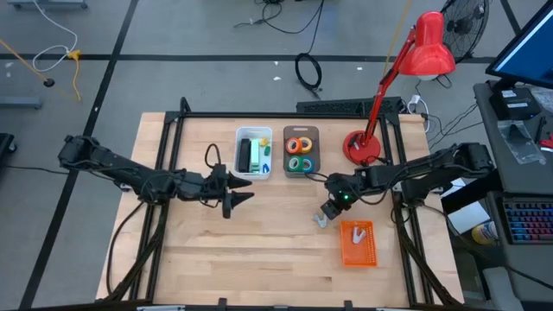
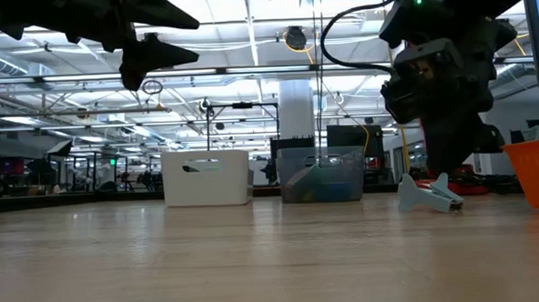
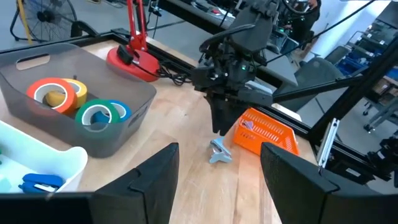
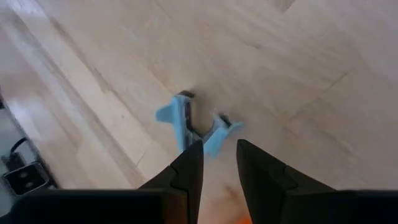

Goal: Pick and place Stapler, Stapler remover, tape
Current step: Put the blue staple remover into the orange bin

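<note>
A light blue staple remover (image 4: pixel 193 127) lies on the bare wood to the left of the orange basket; it also shows in the high view (image 1: pixel 321 219) and the low view (image 2: pixel 426 194). My right gripper (image 4: pixel 217 152) hovers just above it, fingers pointing down, slightly open and apart from it. My left gripper (image 1: pixel 238 197) is open and empty above the table's middle left. The orange (image 3: pixel 51 93), yellow (image 3: pixel 76 87), green (image 3: pixel 93 116) and blue (image 3: pixel 119 109) tape rolls lie in a grey bin (image 1: pixel 301 152). A white bin (image 1: pixel 253 154) holds dark, green and blue items.
An orange mesh basket (image 1: pixel 358 243) stands at the near right. A red desk lamp (image 1: pixel 363 147) has its base at the far right, and its head reaches out beyond the table's far edge. The two bins stand side by side at the far middle. Bare wood lies across the near half.
</note>
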### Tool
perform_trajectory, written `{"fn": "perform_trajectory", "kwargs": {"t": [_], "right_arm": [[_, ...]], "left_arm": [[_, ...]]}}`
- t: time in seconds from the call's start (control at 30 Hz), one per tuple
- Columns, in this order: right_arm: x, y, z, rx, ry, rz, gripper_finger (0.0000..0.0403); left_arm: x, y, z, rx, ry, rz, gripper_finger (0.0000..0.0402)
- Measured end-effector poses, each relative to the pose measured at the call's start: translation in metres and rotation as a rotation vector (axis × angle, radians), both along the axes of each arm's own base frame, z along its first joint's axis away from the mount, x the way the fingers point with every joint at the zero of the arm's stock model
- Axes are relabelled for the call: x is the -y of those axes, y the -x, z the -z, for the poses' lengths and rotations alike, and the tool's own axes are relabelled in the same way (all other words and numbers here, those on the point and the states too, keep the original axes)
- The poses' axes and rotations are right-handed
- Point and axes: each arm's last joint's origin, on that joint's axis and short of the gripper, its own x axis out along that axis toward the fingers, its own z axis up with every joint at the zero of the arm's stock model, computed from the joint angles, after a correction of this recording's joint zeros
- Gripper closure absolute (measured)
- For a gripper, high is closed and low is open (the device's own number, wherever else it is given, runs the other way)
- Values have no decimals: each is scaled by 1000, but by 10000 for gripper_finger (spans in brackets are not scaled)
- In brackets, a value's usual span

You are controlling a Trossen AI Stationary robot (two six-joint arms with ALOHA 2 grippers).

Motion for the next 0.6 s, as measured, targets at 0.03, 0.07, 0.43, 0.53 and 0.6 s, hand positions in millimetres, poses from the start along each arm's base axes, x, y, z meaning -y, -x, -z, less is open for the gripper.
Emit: {"fn": "perform_trajectory", "kwargs": {"t": [0.03,0.07,0.43,0.53,0.6], "right_arm": [[0,0,0,-2,-10,0,312],[0,0,0,-3,-12,4,312],[1,-1,2,-12,-13,15,312],[1,-3,7,-24,-15,14,312],[1,-6,9,-15,-14,15,312]], "left_arm": [[0,0,0,-1,0,0,174],[0,0,0,-1,0,0,174],[-2,0,0,-5,-10,-7,174],[-2,0,0,-5,-13,-7,174],[-2,0,0,-5,-13,-7,174]]}}
